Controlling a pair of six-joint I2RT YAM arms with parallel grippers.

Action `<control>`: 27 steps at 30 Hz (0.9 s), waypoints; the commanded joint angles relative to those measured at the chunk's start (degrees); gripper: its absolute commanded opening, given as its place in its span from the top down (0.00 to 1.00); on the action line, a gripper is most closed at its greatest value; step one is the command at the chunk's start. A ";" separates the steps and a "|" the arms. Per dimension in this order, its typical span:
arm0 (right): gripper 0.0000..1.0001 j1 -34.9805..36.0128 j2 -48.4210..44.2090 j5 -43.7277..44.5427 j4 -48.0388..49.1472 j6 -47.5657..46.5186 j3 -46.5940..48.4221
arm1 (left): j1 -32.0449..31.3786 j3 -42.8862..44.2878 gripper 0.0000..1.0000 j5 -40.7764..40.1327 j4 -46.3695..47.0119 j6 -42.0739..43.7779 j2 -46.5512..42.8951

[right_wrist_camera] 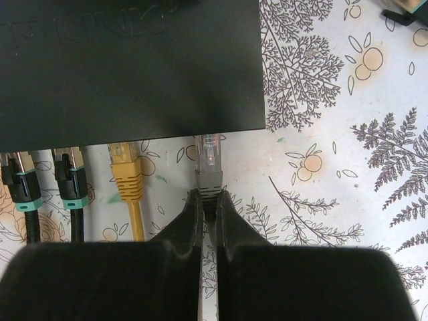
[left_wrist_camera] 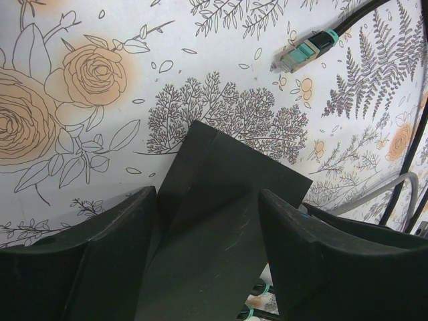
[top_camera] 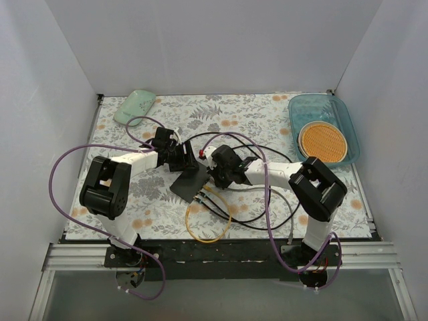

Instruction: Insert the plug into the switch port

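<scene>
The switch [top_camera: 189,182], a flat dark grey box, lies mid-table on the flowered cloth. In the left wrist view the switch [left_wrist_camera: 221,221] runs between my fingers [left_wrist_camera: 114,261], and my left gripper [left_wrist_camera: 208,200] stands wide with both fingers against its sides. In the top view the left gripper [top_camera: 179,160] is at the switch's far end. My right gripper [right_wrist_camera: 209,197] is shut on the grey boot of the plug [right_wrist_camera: 208,175]. The plug's clear tip meets the switch's [right_wrist_camera: 134,67] socket edge; its depth is hidden. The right gripper [top_camera: 215,175] is on the switch's right.
A yellow plug [right_wrist_camera: 126,170] and two black-and-teal plugs [right_wrist_camera: 70,180] sit in neighbouring ports. A loose teal plug [left_wrist_camera: 304,53] lies beyond the switch. Yellow [top_camera: 207,231] and black cables [top_camera: 267,214] loop in front. A teal tray [top_camera: 348,114] stands back right, a mint object [top_camera: 135,105] back left.
</scene>
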 commanded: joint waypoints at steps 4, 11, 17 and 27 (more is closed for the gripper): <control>0.99 -0.10 3.52 2.17 -1.18 1.46 3.34 | -0.26 0.41 0.40 5.00 0.52 -1.28 0.45; 0.99 0.08 5.99 3.84 -4.43 0.85 7.12 | -0.26 1.38 0.40 5.17 -0.44 -1.28 -0.17; 0.99 0.08 7.48 5.51 -8.21 -0.38 10.19 | -0.26 1.55 0.40 4.38 -0.97 -1.19 -0.78; 0.99 0.34 8.45 5.33 -9.27 -0.38 10.29 | -0.35 1.55 0.39 3.94 -1.15 -1.28 -1.84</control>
